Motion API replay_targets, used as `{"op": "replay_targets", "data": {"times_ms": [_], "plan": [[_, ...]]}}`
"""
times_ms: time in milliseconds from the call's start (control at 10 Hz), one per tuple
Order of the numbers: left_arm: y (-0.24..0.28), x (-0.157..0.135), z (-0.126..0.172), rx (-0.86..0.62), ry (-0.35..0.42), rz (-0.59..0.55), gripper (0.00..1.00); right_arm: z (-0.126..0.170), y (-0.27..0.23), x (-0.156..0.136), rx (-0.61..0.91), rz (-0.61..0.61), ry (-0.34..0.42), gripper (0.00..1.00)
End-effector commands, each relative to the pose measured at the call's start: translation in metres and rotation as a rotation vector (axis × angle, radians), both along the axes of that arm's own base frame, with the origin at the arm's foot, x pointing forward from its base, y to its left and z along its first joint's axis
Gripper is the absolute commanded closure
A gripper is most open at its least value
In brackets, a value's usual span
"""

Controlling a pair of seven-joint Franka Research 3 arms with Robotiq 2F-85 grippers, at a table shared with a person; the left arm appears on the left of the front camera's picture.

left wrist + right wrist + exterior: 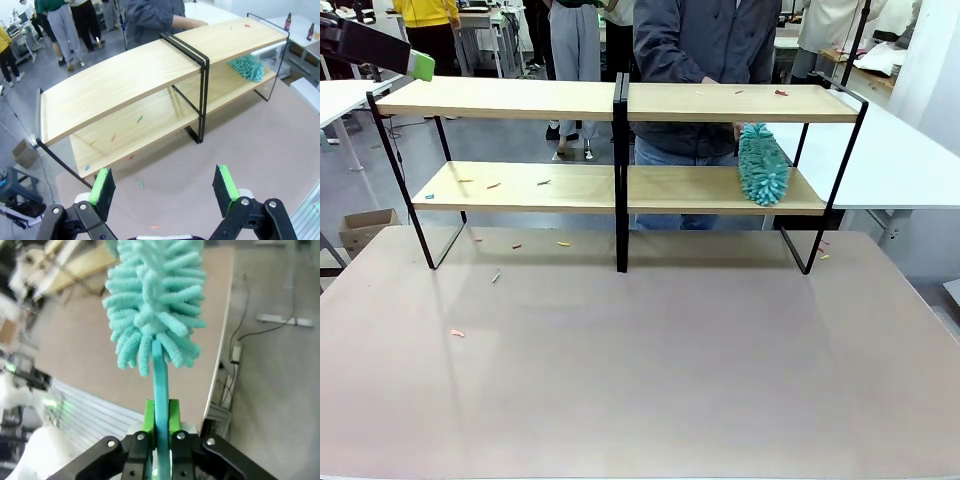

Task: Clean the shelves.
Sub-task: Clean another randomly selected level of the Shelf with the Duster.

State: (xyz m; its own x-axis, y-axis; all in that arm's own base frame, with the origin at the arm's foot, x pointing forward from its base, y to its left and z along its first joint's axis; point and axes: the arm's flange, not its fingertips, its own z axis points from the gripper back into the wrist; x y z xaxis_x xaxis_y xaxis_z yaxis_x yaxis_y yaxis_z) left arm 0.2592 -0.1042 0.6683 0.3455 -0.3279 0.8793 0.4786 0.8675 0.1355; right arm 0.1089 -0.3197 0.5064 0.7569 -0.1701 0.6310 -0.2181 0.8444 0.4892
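The shelves [620, 150] stood across the far part of the table [640, 390], their black end frames close to its side edges and a person [705, 40] right behind the central post. The near stretch of tabletop lay open from edge to edge, marked by a few coloured scraps [458, 333]. More scraps dotted the lower left board.

We saw the left gripper [422, 66] up at the top board's left end, just outside the frame corner. In its own wrist view the left gripper [164, 185] had its green pads [102, 187] spread wide with nothing between them. The shelves [125, 80] lay ahead of the pads, apart from them, with bare table in between.

The right gripper [160, 415] was clamped on the thin handle of a teal duster [155, 300], with a table edge and floor beyond it.

A teal brush head [763, 165] rested on the lower right board, near the end frame. It was not the same tool.
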Motion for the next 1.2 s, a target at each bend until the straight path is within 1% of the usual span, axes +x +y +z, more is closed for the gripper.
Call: {"op": "replay_targets", "data": {"times_ms": [0,100,200,300,500,700,800,900,1100], "plan": [[0.002,0.000,-0.001,0.001,0.002,0.000,0.00,0.014,0.011,-0.006,0.015,-0.087,-0.099,0.88],[0.002,0.000,-0.001,0.001,0.002,0.000,0.00,0.000,0.000,0.000,0.000,0.000,0.000,0.88],[0.002,0.000,-0.001,0.001,0.002,0.000,0.00,0.002,-0.002,0.000,0.018,-0.040,-0.027,0.88],[0.002,0.000,-0.001,0.001,0.002,0.000,0.00,0.009,0.007,0.002,-0.015,0.000,-0.024,0.88],[0.002,0.000,-0.001,0.001,0.002,0.000,0.00,0.014,0.016,0.006,-0.028,0.033,-0.031,0.88],[0.002,0.000,-0.001,0.001,0.002,0.000,0.00,0.022,0.035,0.014,-0.066,0.081,-0.051,0.88],[0.002,0.000,-0.001,0.001,0.002,0.000,0.00,0.026,0.042,0.020,-0.088,0.096,-0.045,0.88],[0.002,0.000,-0.001,0.001,0.002,0.000,0.00,0.027,0.040,0.022,-0.075,0.096,-0.044,0.88],[0.002,0.000,-0.001,0.001,0.002,0.000,0.00,0.018,0.033,0.018,-0.050,0.077,-0.026,0.88]]}}
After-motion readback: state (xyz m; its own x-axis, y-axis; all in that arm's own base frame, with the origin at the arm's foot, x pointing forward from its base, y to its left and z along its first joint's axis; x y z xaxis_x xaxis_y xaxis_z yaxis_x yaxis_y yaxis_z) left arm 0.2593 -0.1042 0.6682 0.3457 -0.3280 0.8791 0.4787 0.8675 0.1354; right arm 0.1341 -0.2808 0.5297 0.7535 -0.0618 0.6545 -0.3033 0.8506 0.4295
